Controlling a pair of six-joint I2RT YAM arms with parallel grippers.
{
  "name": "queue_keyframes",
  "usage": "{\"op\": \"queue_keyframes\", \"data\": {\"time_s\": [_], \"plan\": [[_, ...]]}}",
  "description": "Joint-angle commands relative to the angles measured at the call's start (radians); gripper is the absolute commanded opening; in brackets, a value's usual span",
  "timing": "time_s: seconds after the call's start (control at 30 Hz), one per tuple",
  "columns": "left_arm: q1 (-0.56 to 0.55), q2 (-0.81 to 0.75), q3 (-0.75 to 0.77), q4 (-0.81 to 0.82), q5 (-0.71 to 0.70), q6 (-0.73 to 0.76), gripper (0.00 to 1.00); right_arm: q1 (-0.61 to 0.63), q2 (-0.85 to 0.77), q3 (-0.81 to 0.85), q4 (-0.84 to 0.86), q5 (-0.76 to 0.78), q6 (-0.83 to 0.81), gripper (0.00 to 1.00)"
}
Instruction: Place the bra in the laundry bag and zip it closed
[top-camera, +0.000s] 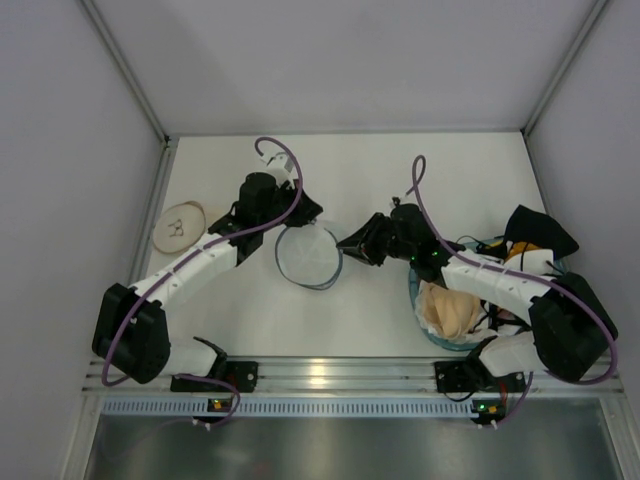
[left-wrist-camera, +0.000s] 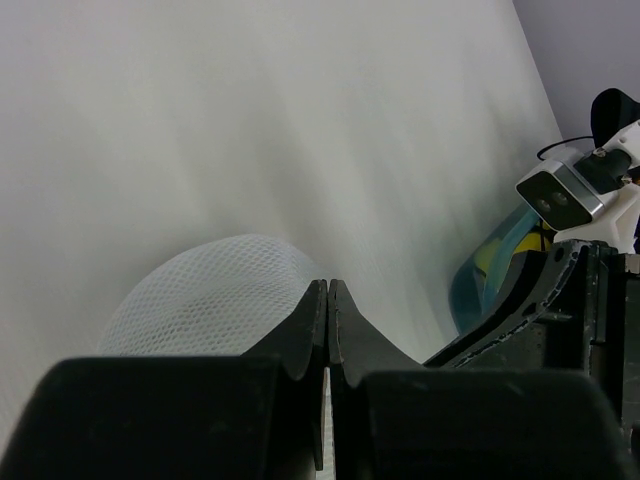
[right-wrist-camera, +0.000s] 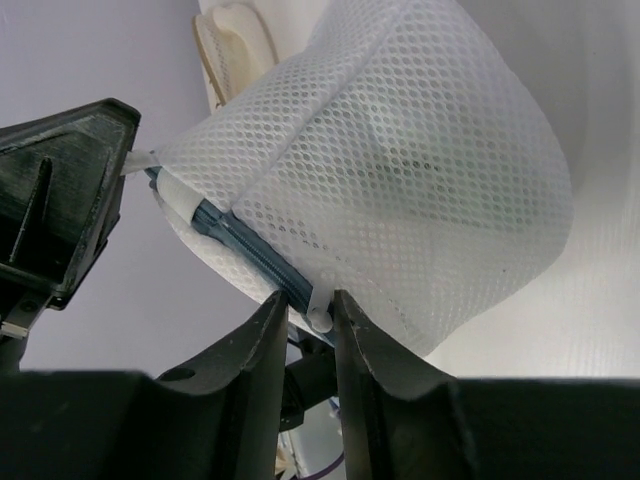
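The laundry bag (top-camera: 308, 256), a round white mesh pouch with a dark hoop rim, sits mid-table between my grippers. My left gripper (top-camera: 303, 215) is at its far edge, shut on a white tab of the bag; its jaws are pressed together in the left wrist view (left-wrist-camera: 328, 283), with the mesh (left-wrist-camera: 205, 295) beside them. My right gripper (top-camera: 347, 243) is at the bag's right side. In the right wrist view (right-wrist-camera: 305, 300) its narrow jaws are closing on the white zipper pull (right-wrist-camera: 320, 314) on the blue-grey zipper (right-wrist-camera: 240, 245). A beige bra (top-camera: 180, 227) lies on the table left of the bag.
A blue basket (top-camera: 418, 300) at the right holds beige (top-camera: 450, 312) and black garments (top-camera: 540, 232). White enclosure walls run along the left, back and right. The metal rail with the arm bases runs along the near edge.
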Motion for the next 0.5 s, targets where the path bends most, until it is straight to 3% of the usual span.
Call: {"op": "queue_keyframes", "data": {"time_s": [0.0, 0.2, 0.47], "plan": [[-0.003, -0.043, -0.001, 0.072, 0.004, 0.0, 0.0, 0.018, 0.012, 0.051, 0.028, 0.037, -0.043, 0.23], [-0.001, -0.056, -0.01, 0.07, -0.001, 0.009, 0.0, 0.021, 0.006, 0.071, 0.017, 0.076, -0.083, 0.01], [-0.003, -0.083, -0.027, 0.043, -0.062, 0.012, 0.0, 0.028, -0.029, 0.09, -0.038, 0.137, -0.179, 0.0]]}}
